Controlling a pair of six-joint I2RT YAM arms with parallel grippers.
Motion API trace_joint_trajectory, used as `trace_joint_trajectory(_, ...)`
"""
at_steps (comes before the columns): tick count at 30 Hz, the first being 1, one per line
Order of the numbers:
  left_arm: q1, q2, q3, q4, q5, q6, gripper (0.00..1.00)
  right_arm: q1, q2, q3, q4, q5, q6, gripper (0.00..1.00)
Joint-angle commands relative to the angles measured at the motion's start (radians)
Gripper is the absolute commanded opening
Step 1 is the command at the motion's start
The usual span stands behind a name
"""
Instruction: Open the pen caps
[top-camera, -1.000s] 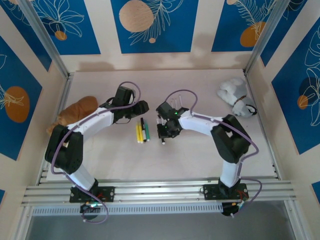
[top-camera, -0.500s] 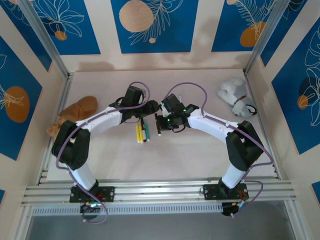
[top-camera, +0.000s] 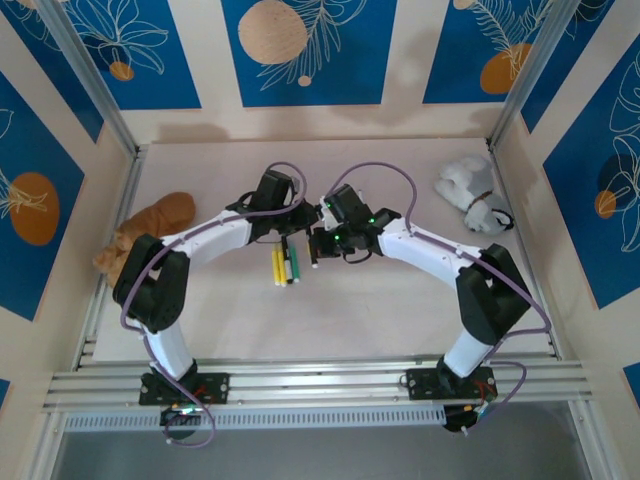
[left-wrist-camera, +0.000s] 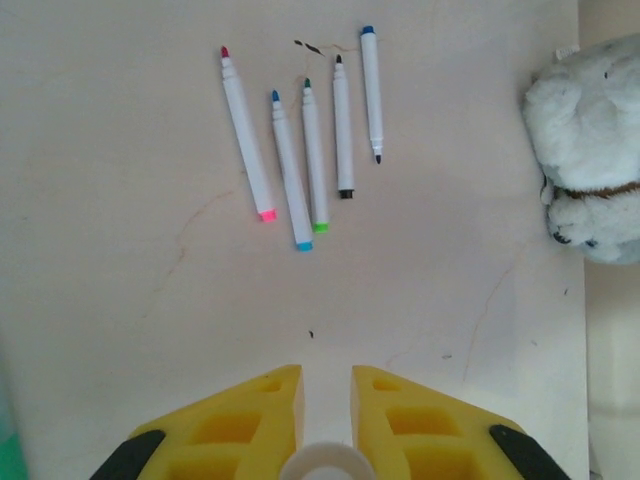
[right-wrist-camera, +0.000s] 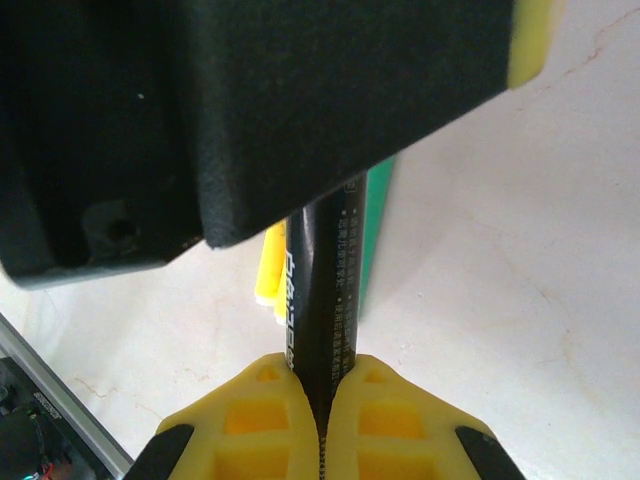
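Observation:
My right gripper (right-wrist-camera: 323, 365) is shut on a black pen (right-wrist-camera: 320, 300) with white print; in the top view that gripper (top-camera: 320, 243) sits mid-table with a white pen end (top-camera: 314, 263) poking out below it. The pen's far end runs behind the black body of my left gripper (top-camera: 312, 215), so any pen cap there is hidden. In the left wrist view the left gripper (left-wrist-camera: 326, 372) has its jaws drawn close, pressing either side of a white round pen end (left-wrist-camera: 322, 462). Yellow pens (top-camera: 278, 266) and a green pen (top-camera: 292, 268) lie beside the grippers.
Several thin white pens (left-wrist-camera: 310, 150) with bare coloured tips lie fanned out on the table beyond the left fingers. A white plush toy (top-camera: 470, 195) sits at the back right and a brown plush toy (top-camera: 150, 225) at the left wall.
The right gripper carried the black pen up and left. The left gripper swung right to meet it, and its jaws closed in around the pen's end.

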Motion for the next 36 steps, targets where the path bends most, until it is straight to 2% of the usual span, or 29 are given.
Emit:
trace_joint_trajectory(1, 0.002, 0.026, 0.040, 0.004, -0.014, -0.008, 0.00, 0.017, -0.066, -0.060, -0.017, -0.080, 0.009, 0.00)
trace_joint_trajectory(6, 0.012, 0.038, 0.083, -0.063, -0.065, 0.014, 0.00, 0.059, -0.136, -0.169, -0.024, -0.125, 0.034, 0.00)
trace_joint_trajectory(9, 0.056, 0.020, 0.082, -0.092, -0.141, 0.021, 0.00, 0.134, -0.195, -0.241, -0.053, -0.140, 0.066, 0.00)
trace_joint_trajectory(13, 0.125, 0.005, 0.109, -0.128, -0.178, 0.035, 0.00, 0.246, -0.305, -0.341, -0.085, -0.109, 0.154, 0.00)
trace_joint_trajectory(14, 0.130, 0.002, 0.122, -0.135, -0.195, 0.047, 0.00, 0.263, -0.340, -0.356, -0.108, -0.075, 0.182, 0.00)
trace_joint_trajectory(16, 0.135, 0.010, 0.156, -0.161, -0.201, 0.061, 0.00, 0.276, -0.395, -0.394, -0.099, -0.093, 0.213, 0.00)
trace_joint_trajectory(20, 0.151, 0.036, 0.213, -0.203, -0.251, 0.077, 0.00, 0.327, -0.470, -0.399, -0.156, -0.050, 0.254, 0.00)
trace_joint_trajectory(26, 0.178, 0.075, 0.289, -0.202, -0.220, 0.098, 0.00, 0.460, -0.612, -0.493, -0.173, 0.026, 0.429, 0.00)
trace_joint_trajectory(28, 0.175, 0.084, 0.306, -0.210, -0.215, 0.109, 0.00, 0.436, -0.649, -0.493, -0.196, 0.086, 0.425, 0.00)
trace_joint_trajectory(31, 0.171, 0.084, 0.317, -0.243, -0.214, 0.144, 0.00, 0.319, -0.626, -0.447, -0.224, 0.159, 0.344, 0.00)
trace_joint_trajectory(36, 0.174, 0.095, 0.329, -0.328, -0.204, 0.224, 0.00, 0.079, -0.444, -0.346, -0.081, 0.168, 0.132, 0.00)
